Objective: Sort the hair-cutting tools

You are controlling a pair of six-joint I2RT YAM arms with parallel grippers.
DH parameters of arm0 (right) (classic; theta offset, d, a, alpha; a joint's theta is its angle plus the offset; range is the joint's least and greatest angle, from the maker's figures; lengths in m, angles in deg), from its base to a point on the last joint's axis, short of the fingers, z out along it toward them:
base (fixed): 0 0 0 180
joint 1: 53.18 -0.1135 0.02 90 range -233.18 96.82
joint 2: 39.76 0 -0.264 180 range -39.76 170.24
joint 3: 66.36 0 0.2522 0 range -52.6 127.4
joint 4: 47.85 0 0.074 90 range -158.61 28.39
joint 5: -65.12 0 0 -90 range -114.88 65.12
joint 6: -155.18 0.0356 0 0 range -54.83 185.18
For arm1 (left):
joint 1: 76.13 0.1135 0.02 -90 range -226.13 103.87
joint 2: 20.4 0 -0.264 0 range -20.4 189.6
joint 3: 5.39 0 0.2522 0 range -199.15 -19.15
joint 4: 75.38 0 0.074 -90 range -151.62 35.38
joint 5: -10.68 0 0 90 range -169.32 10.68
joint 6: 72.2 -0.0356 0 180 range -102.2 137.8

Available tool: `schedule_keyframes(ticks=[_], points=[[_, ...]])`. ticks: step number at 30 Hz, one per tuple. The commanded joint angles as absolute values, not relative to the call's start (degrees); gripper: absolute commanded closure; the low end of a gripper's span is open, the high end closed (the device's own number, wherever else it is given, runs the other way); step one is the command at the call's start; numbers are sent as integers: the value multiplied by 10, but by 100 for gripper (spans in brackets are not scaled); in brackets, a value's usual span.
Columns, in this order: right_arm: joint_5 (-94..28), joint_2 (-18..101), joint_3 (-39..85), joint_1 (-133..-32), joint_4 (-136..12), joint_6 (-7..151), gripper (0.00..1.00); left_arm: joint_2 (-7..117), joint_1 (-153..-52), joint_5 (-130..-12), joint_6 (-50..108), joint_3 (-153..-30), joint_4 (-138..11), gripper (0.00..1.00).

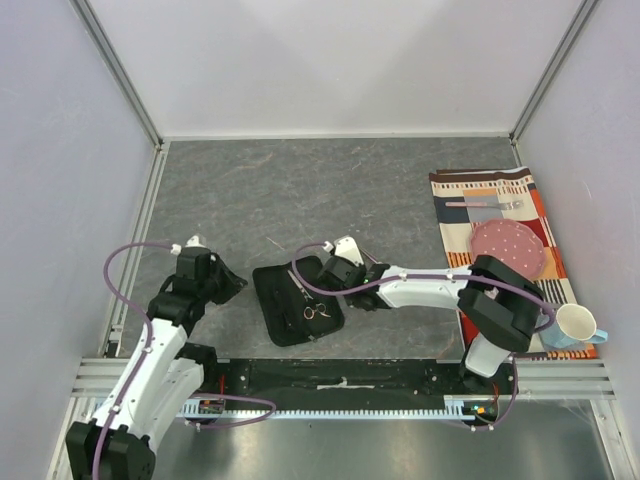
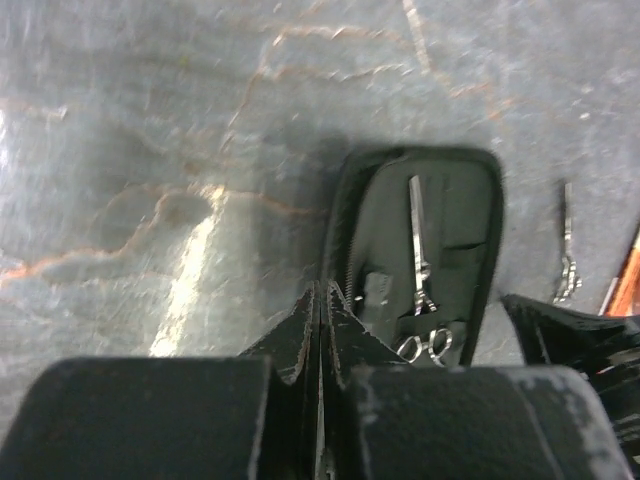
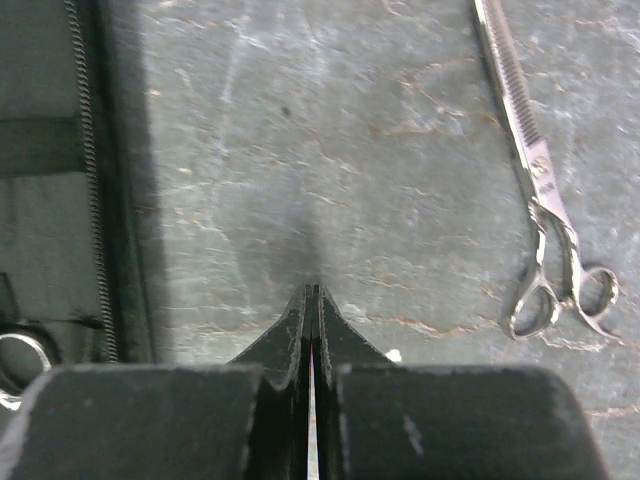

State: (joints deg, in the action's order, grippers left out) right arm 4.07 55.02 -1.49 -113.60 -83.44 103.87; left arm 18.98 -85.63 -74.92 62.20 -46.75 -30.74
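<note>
At the left of the grey stone-patterned table (image 1: 350, 190), your left gripper (image 2: 320, 297) hangs low over bare surface with its two black fingers pressed flat together and nothing between them. Just to its right lies the flat black rectangular zip pouch (image 2: 380, 220), opened out, and inside it sits one pair of silver metal scissors with ring handles (image 2: 418, 240), blades pointing away from you and apparently tucked under a strap, so I would count that pair as sorted. Beyond the pouch's far edge, a thin pale streak shows on the table by itself, apart from the pouch. Moving right, a second pair of silver toothed thinning scissors (image 3: 540, 175) lies loose on the stone just beside the pouch. Your right gripper (image 3: 311, 295) is close to that pair, between it and the pouch's zipped edge, jaws likewise squeezed together on nothing and touching neither. Far right, the striped orange placemat (image 1: 540, 215) carries a silver fork and knife (image 1: 487, 204), a pink speckled plate (image 1: 508, 250) and a white mug (image 1: 575, 324), none of which belong to this job. By my reckoning you are partway: one tool is housed, while the loose scissors are left to place.
</note>
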Motion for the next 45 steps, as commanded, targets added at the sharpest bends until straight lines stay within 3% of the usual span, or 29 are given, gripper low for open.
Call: schedule_keyframes(ticks=[1,16,29,45], points=[[25,596,32,-1135,-802,1014,100,184,-864,-783,670,-446,-270,98],[-16,622,36,-1196,-809,1035,100,381,-900,-792,640,-483,-349,98],[10,603,25,-1292,-831,1120,100,558,-928,-788,625,-634,-383,98],[-10,677,134,-1317,-837,1082,100,815,-992,-752,570,-866,-426,98]])
